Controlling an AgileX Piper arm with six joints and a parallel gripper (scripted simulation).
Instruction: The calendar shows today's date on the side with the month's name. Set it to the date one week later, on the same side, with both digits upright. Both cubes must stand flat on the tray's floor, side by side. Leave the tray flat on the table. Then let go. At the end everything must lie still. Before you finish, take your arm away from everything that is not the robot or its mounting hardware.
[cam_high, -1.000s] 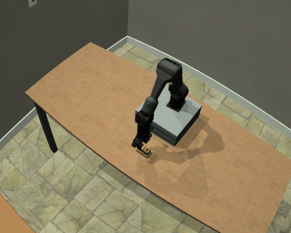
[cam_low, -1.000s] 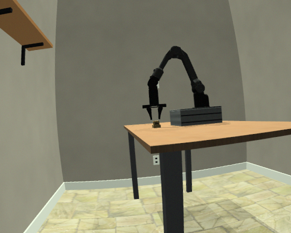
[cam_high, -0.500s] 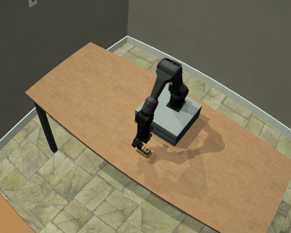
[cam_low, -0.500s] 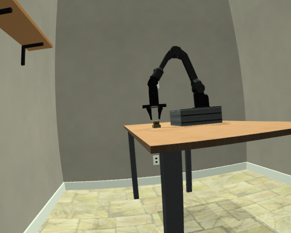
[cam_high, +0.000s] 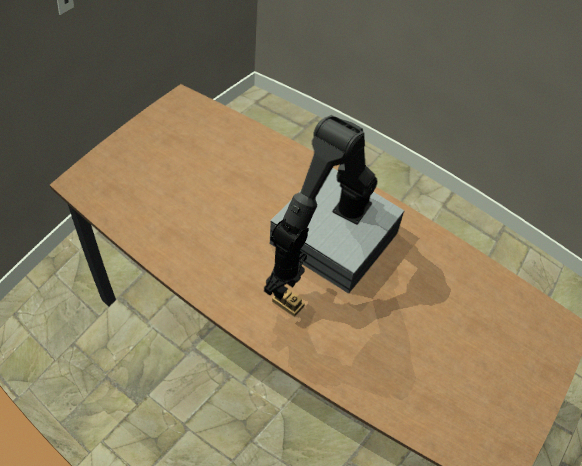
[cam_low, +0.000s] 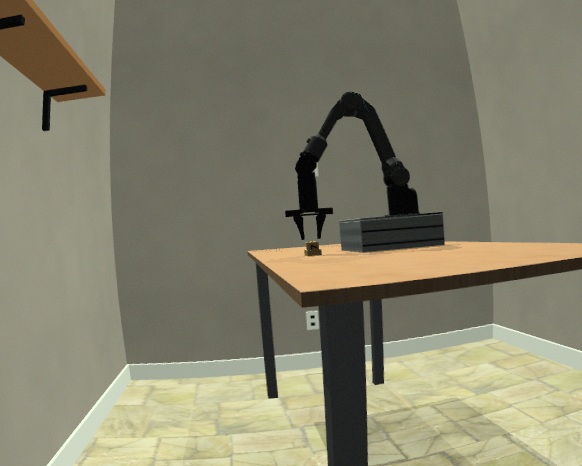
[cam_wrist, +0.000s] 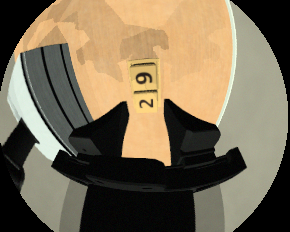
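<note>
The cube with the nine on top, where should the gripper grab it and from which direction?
Probably from straight above, pinching its two free opposite sides. The cube with the nine sits in the tray with another cube tight against one side, and the open gripper hangs above the calendar, pointing down.

Wooden table (cam_high: 175, 165) on dark legs (cam_low: 344, 380), standing on a stone-tiled floor (cam_high: 125, 380). Grey walls (cam_low: 225, 150) with a pale skirting board (cam_low: 210, 367) all round. There's a wall socket (cam_low: 312, 320) low down, and a wooden shelf (cam_low: 47, 55) on a black bracket (cam_low: 50, 102) up high.
</note>
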